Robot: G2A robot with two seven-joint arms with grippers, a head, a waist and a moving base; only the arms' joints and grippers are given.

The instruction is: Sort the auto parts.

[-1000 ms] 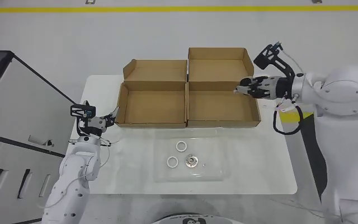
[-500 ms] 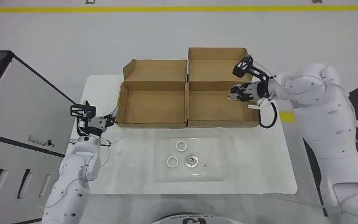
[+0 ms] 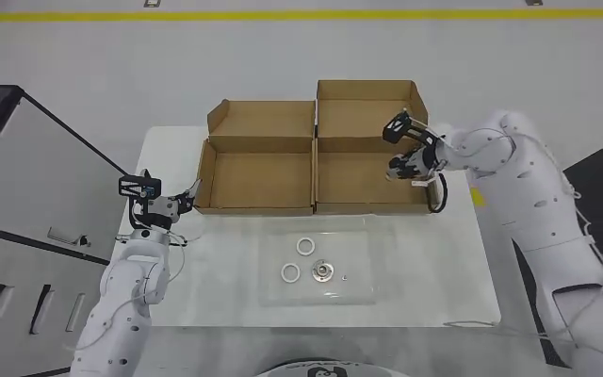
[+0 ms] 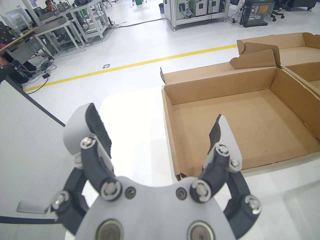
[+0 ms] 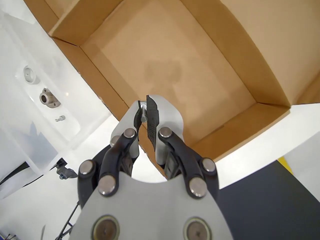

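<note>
My right gripper (image 5: 143, 112) is shut on a small silver screw (image 5: 143, 111) and hangs over the right cardboard box (image 3: 377, 179), near its right wall; the same gripper (image 3: 396, 170) shows from above. A clear tray (image 3: 363, 287) in front of the boxes holds two white rings (image 3: 306, 246) (image 3: 290, 273), a metal flanged hub (image 3: 322, 271) and a tiny screw (image 3: 345, 277). The hub (image 5: 48, 98), a ring (image 5: 29, 73) and the loose screw (image 5: 60, 118) also appear in the right wrist view. My left gripper (image 4: 160, 126) stands open and empty at the table's left edge, beside the left box (image 4: 240, 116).
Two open cardboard boxes sit side by side at the back of the white table (image 3: 188, 292), lids folded back; the left box (image 3: 259, 179) has nothing in it. A grey panel (image 3: 38, 188) stands left of the table. Bare tabletop lies around the tray.
My right arm has swung in from the right, carrying the screw leftward and down over the right box. The left arm has not moved.
</note>
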